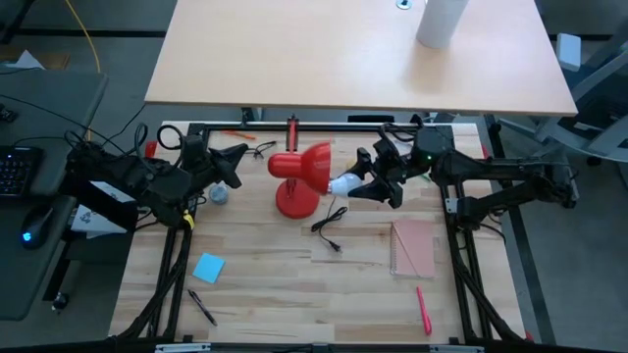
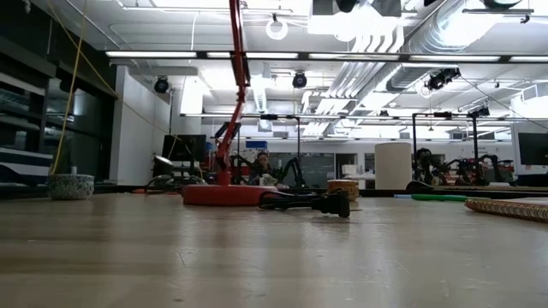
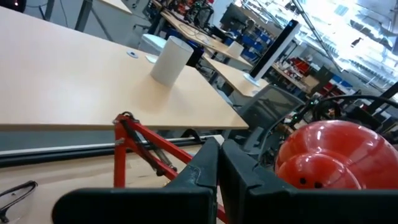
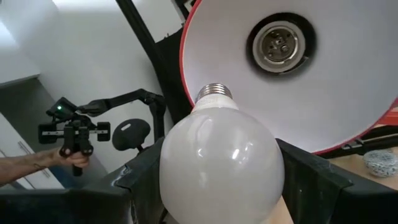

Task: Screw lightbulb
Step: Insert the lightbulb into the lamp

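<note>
Lightbulb [image 4: 217, 165], a white frosted glass globe, light, slippery and fragile, sits clamped by its widest part in the right gripper [image 1: 378, 184], at three o'clock of the red metal lampshade [image 1: 316, 167].

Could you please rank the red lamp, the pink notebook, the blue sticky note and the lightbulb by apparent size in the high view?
1. red lamp
2. pink notebook
3. blue sticky note
4. lightbulb, partly hidden in the right gripper, so roughly level with the note.
</note>
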Controlling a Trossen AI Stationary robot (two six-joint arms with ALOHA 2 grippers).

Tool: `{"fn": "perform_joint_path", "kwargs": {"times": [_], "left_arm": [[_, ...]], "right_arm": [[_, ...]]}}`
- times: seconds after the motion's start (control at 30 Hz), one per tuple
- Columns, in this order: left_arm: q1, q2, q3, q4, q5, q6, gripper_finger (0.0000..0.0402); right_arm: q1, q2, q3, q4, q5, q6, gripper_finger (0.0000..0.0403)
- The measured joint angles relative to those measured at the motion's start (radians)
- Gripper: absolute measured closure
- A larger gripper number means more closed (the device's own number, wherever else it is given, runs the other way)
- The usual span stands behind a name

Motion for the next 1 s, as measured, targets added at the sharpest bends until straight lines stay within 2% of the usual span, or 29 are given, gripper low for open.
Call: {"fn": "perform_joint_path", "kwargs": {"times": [0.23, 0.6, 0.83, 1.0], "left_arm": [[0.0, 0.0, 0.0, 0.003, 0.0, -0.017, 0.0401], [0.008, 0.008, 0.0, 0.009, 0.0, -0.038, 0.0401], [0.062, 0.049, 0.0, 0.009, 0.059, -0.146, 0.0401], [0.09, 0.061, 0.0, 0.008, 0.084, -0.212, 0.0401]], "right_arm": [[0.019, -0.001, 0.0, 0.002, 0.033, -0.017, 0.0149], [-0.064, -0.074, -0.001, -0.076, 0.143, -0.152, 0.0149], [-0.015, -0.071, -0.001, -0.107, 0.304, -0.215, 0.0149], [0.011, -0.071, -0.001, -0.094, 0.321, -0.209, 0.0149]]}}
